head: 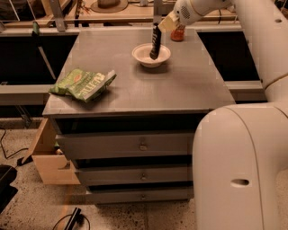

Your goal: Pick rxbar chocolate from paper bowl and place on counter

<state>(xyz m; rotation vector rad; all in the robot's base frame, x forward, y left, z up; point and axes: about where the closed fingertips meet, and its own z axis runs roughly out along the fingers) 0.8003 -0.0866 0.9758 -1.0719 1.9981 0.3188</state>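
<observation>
Camera view. The counter (184, 87) is a flat grey top over a grey cabinet with three drawers (143, 146), all shut.

The paper bowl (140, 55) stands upright toward the back of the counter, slightly right of centre.

The gripper (162, 26) hangs above the bowl's far right side, at the end of the white arm (198, 9) that enters from the upper right. Its fingers are closed on the upper end of the rxbar chocolate (155, 42). The bar hangs nearly upright, tilted slightly, with its top at the gripper and its lower end inside the outline of the bowl. Whether that lower end touches the bowl's floor cannot be told.

An orange-red can (178, 34) stands upright at the back edge of the counter, just behind and to the right of the gripper, apart from the bowl.

A green chip bag (83, 84) lies flat near the front left corner of the counter, well apart from the bowl.

The robot's white body (238, 166) fills the lower right. A wooden bench (67, 20) runs behind the counter. A light wooden box (47, 155) sits on the floor at the cabinet's left side.
</observation>
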